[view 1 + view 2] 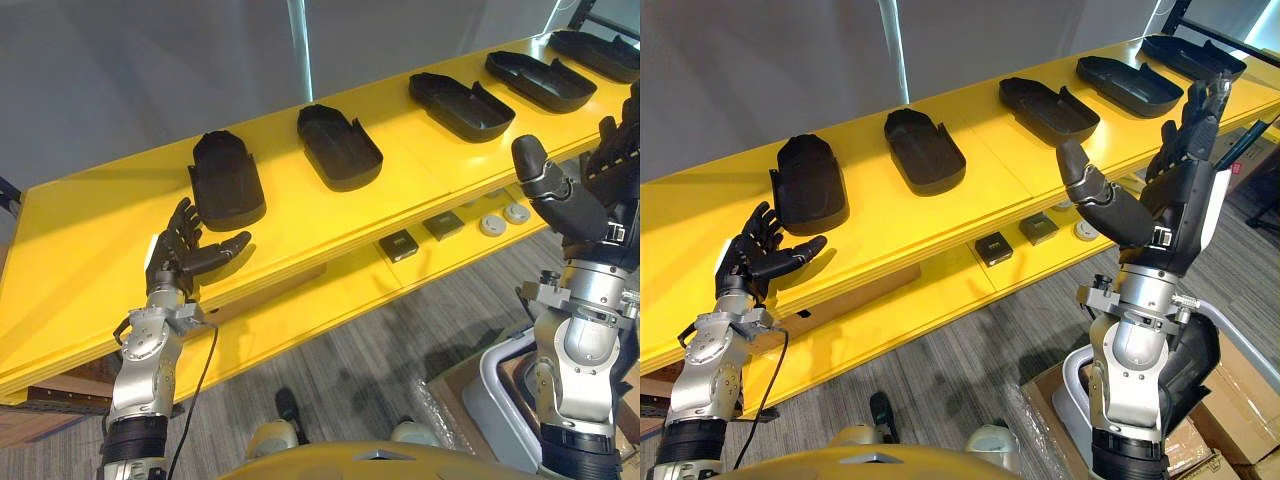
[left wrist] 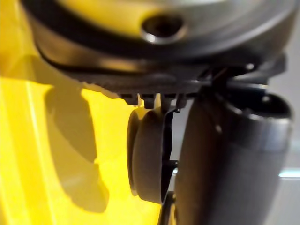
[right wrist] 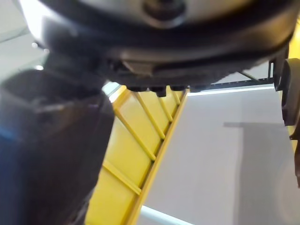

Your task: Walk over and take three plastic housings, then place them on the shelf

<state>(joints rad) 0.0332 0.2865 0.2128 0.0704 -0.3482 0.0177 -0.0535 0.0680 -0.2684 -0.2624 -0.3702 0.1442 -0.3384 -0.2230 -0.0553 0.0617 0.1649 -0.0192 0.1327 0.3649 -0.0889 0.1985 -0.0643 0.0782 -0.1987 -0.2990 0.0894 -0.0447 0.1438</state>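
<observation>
The left hand (image 1: pixel 178 255) is raised at the front edge of the yellow shelf (image 1: pixel 90 240). Its fingers are straight and spread, its thumb points sideways, and it holds nothing.

The nearest plastic housing (image 1: pixel 227 180) lies on the shelf board just beyond these fingertips, slightly toward the thumb side and not touching them. Its long axis runs away from the hand, across the board from front to back.

The second housing (image 1: pixel 340 147) and third housing (image 1: pixel 460 105) lie further along the board toward the right arm, each at a different slant from the first. Two more follow beyond.

The right hand (image 1: pixel 1185 195) is held upright in front of the shelf edge. Its fingers are extended and empty, and the third housing is beyond its thumb.

Judgement: the left hand is nearer to the first housing and should reach forward over the edge.
</observation>
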